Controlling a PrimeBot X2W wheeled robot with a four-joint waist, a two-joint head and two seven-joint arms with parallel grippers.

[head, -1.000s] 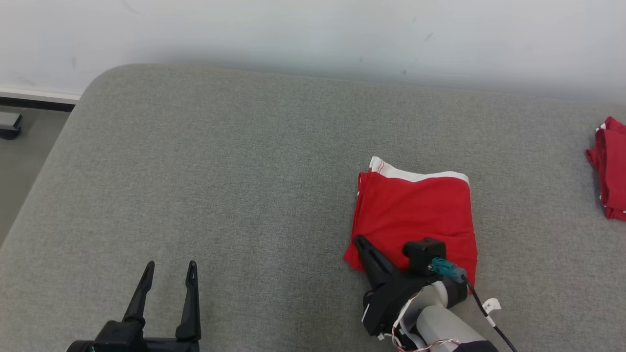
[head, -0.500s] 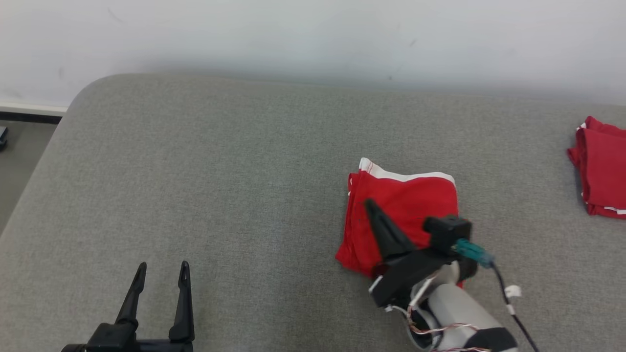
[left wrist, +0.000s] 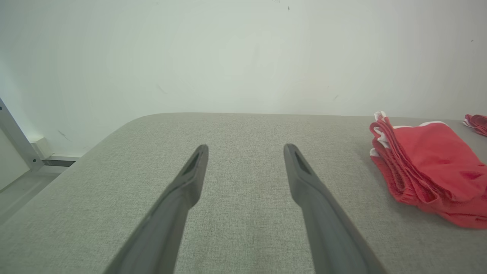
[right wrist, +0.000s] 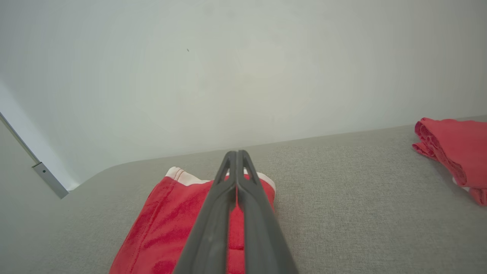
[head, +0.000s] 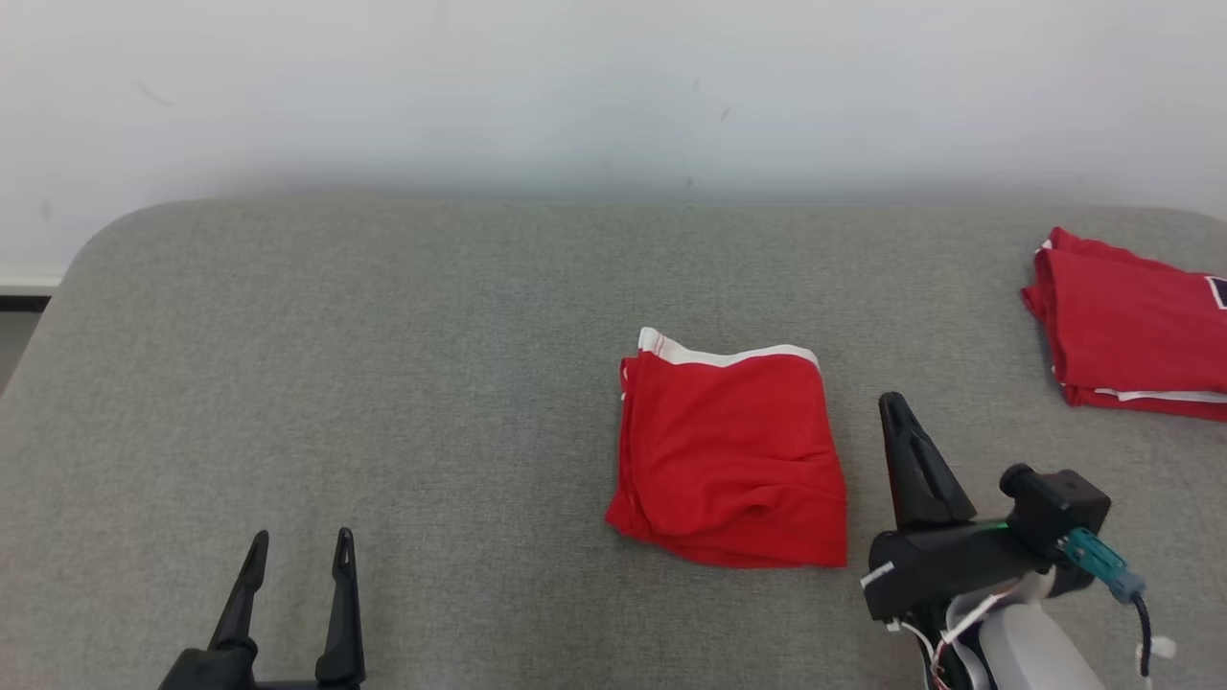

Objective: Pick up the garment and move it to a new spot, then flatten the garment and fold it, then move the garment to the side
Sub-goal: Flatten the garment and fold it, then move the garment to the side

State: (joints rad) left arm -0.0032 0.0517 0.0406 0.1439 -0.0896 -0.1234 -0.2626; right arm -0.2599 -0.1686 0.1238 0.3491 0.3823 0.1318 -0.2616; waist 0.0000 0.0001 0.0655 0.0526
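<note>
The right end effector (head: 893, 410) is being held pressed together and empty just beside the folded red soft-fabric garment with white trim (head: 733, 450) on the grey padded surface (head: 383, 383); the left end effector (head: 302, 539) is being held spread apart.

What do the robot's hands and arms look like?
Each hand, the left gripper and right gripper, has two long, pointy black fingers. The right one sits on a pale grey forearm with a teal plug, a black cable and thin red and white wires.

grey surface (head: 383, 383) open left, garment (head: 729, 450) centre
</note>
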